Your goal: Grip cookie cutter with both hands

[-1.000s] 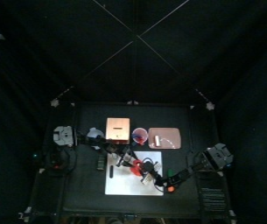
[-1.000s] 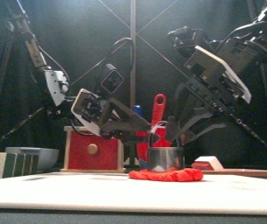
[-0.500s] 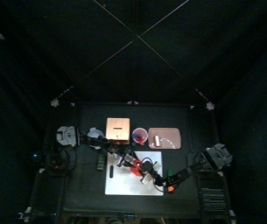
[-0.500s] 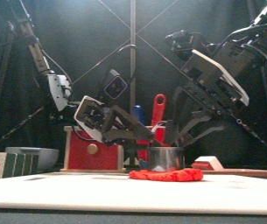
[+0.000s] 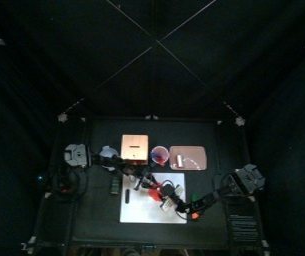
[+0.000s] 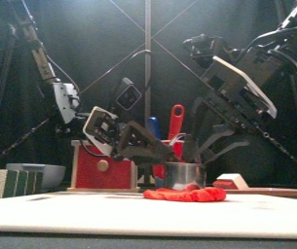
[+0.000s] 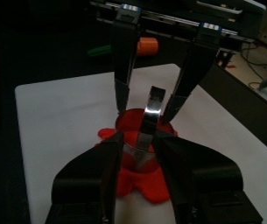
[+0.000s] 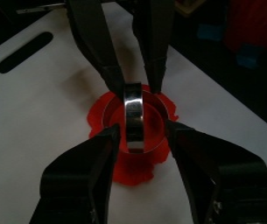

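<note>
White rectangular mat [image 6: 137, 216] on the surface nearest, flat red dough patch [image 6: 183, 195] on it, and the round metal-rimmed cookie cutter [image 6: 181, 176] stands upright in the dough at mat centre. Left gripper [image 7: 142, 144] straddles the cutter, jaws apart and close to its sides; contact can't be told. Right gripper [image 8: 139, 131] straddles it from the opposite side, jaws wide apart, not clamped. Step in hand: both in position, grip not yet made. Next calls for closing both onto the rim without tipping it. Red spatula [image 6: 175, 122] upright behind.
</note>
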Controlling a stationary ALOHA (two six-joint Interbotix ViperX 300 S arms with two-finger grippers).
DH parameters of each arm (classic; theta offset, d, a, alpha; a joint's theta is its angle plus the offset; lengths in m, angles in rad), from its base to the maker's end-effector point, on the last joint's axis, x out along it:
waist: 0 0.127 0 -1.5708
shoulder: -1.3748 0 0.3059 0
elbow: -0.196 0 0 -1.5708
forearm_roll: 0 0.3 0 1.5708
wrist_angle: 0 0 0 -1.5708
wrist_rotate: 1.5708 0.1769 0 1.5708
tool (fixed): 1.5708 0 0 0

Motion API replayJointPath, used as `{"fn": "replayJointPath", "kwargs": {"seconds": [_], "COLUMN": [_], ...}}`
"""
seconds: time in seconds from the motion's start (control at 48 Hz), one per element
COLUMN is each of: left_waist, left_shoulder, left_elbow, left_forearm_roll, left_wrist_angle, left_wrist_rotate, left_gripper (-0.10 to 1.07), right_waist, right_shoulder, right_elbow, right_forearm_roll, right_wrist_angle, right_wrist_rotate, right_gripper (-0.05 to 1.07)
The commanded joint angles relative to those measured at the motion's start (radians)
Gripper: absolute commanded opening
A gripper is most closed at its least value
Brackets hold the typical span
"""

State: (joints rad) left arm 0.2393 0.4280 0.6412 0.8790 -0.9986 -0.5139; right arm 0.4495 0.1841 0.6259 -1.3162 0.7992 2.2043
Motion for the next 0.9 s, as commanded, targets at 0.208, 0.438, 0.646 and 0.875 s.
{"fn": "replayJointPath", "kwargs": {"seconds": [0.208, 0.438, 0.646, 0.875], "left_waist": [-0.002, -0.003, -0.008, -0.012], "left_shoulder": [-0.043, -0.058, -0.049, -0.044], "left_elbow": [-0.008, -0.008, -0.008, -0.006], "left_forearm_roll": [-0.002, 0.000, 0.003, 0.006], "left_wrist_angle": [0.003, 0.008, 0.008, 0.008], "left_wrist_rotate": [0.015, 0.018, 0.014, 0.012], "left_gripper": [0.73, 0.73, 0.72, 0.71], "right_waist": [-0.006, -0.008, -0.009, -0.012], "right_shoulder": [-0.017, -0.015, -0.015, -0.014], "right_elbow": [-0.018, -0.018, -0.018, -0.021], "right_forearm_roll": [-0.003, -0.003, -0.006, -0.011], "right_wrist_angle": [0.003, 0.003, 0.002, 0.002], "right_wrist_rotate": [-0.002, -0.003, -0.003, -0.005], "right_gripper": [0.81, 0.81, 0.81, 0.81]}}
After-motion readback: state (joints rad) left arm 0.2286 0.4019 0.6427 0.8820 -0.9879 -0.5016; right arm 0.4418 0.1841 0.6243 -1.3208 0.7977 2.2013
